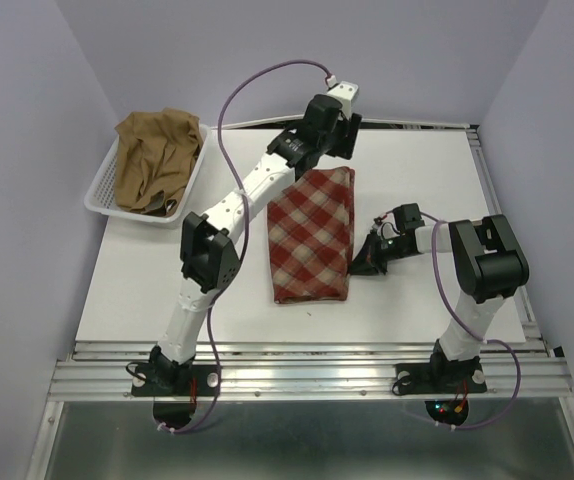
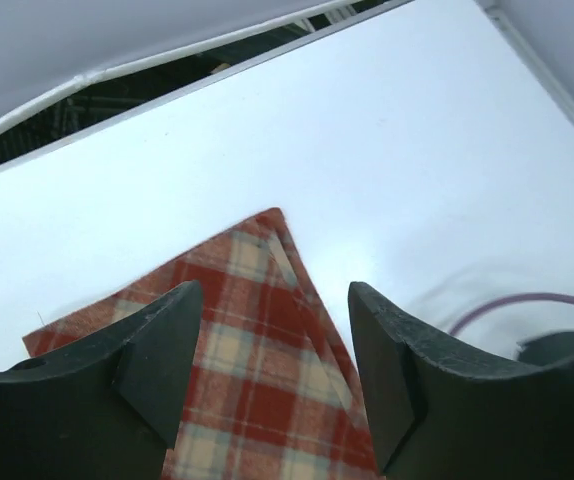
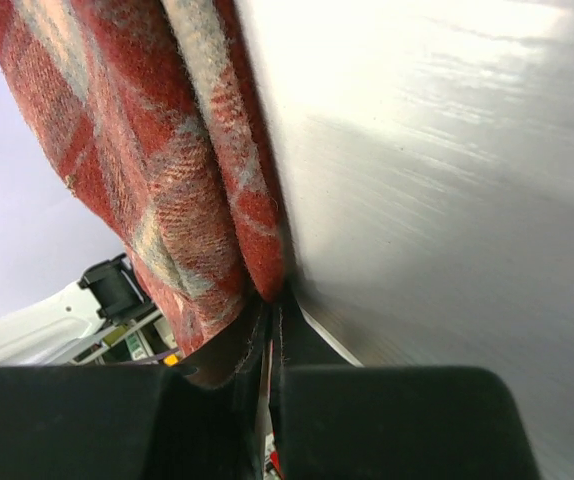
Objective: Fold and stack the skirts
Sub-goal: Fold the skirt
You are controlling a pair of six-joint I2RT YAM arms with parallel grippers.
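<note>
Lavender walls are closing in a white table (image 1: 417,180), and the plaid skirt (image 1: 312,235) is lying flat near its middle, already folded into a long strip whose long axis is running from the near edge toward the far one. The left claw (image 1: 339,150) is hovering right over the far end of that strip. Its wrist view is showing the fingers spread wide with the skirt's far corner between them, apart from the cloth. The right claw (image 1: 363,262) is sitting low against the strip's right long edge. Its fingers are pressed together, and in its own view the folded plaid edge appears to be running down into the seam between them, so it is probably pinching that edge. The tan skirt (image 1: 157,155) is lying crumpled in the white mesh basket (image 1: 102,195) at the far left corner, well apart from both claws. Any fold across the short way is likely turning on the far end, which is lying directly beneath the left claw, and the left arm is also the nearer one to the basket.
</note>
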